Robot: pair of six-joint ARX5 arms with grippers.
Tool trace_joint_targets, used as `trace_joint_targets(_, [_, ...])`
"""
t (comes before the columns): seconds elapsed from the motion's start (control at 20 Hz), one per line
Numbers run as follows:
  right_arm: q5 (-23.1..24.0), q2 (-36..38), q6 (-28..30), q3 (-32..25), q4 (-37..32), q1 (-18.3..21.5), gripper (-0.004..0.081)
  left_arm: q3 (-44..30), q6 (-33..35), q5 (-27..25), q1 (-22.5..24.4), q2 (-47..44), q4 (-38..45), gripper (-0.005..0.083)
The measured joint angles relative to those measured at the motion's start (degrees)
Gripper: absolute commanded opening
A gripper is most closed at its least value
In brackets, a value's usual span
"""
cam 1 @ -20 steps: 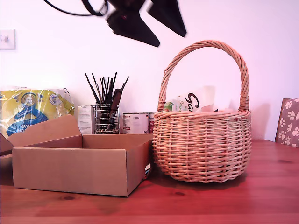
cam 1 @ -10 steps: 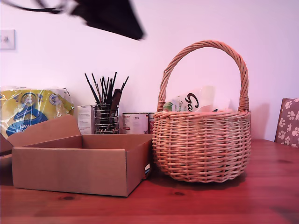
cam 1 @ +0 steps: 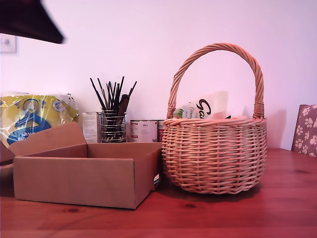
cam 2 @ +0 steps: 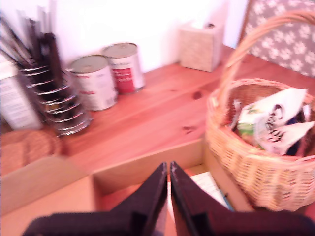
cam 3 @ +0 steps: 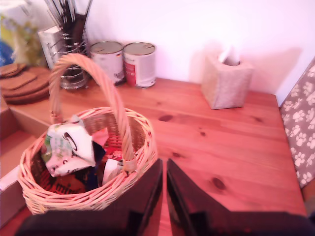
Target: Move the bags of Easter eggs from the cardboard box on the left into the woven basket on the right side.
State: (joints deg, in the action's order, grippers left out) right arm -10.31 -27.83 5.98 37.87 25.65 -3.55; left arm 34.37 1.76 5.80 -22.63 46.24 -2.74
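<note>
The woven basket [cam 1: 213, 153] stands at the exterior view's right, beside the cardboard box [cam 1: 74, 173] with its flap open. A white-and-green bag of Easter eggs [cam 1: 203, 106] pokes above the basket's rim. This white bag [cam 3: 69, 147] lies inside the basket [cam 3: 83, 196] on a dark bag [cam 3: 92, 178] that is mostly covered. My first gripper [cam 2: 169, 172] hangs shut and empty over the box [cam 2: 147, 169], with the basket [cam 2: 251, 162] and white bag [cam 2: 273, 120] beside it. My second gripper [cam 3: 164, 169] is shut and empty just outside the basket's rim.
A blurred dark arm part [cam 1: 29, 20] is at the exterior view's top left corner. Behind the box stand a yellow-and-blue pack [cam 1: 32, 116], a wire holder of brushes [cam 1: 113, 121] and two cans [cam 1: 143, 130]. A tissue box [cam 3: 226, 81] sits by the wall.
The dark arm part has swept from the top middle of the exterior view to its top left corner. Box, basket and bags have not moved.
</note>
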Motion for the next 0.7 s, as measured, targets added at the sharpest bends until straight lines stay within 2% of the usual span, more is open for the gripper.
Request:
trace_joint_targets(0.15, [-2.45,4.28,0.07,-1.16,0.15,0.31,-0.0011,-3.52,-0.15,0.07,2.82,-8.83,-3.56,-0.0024])
trace_joint_targets(0.3, [-2.78,10.47,0.07,-2.84,3.58,0.31,-0.0011,-5.01,-0.92,0.09,4.0,-18.95,-9.66,-0.0024])
trace_joint_targets(0.5, [-2.84,14.49,-1.27,-2.84,4.2,0.31,-0.0011,-5.01,-1.46,0.07,4.02,-29.44,-9.77,-0.0024])
trace_joint_targets(0.7, [-2.84,13.9,-1.42,-2.84,6.95,0.31,-0.0011,-5.03,-1.46,-0.13,4.02,-29.9,-11.5,-0.0024])
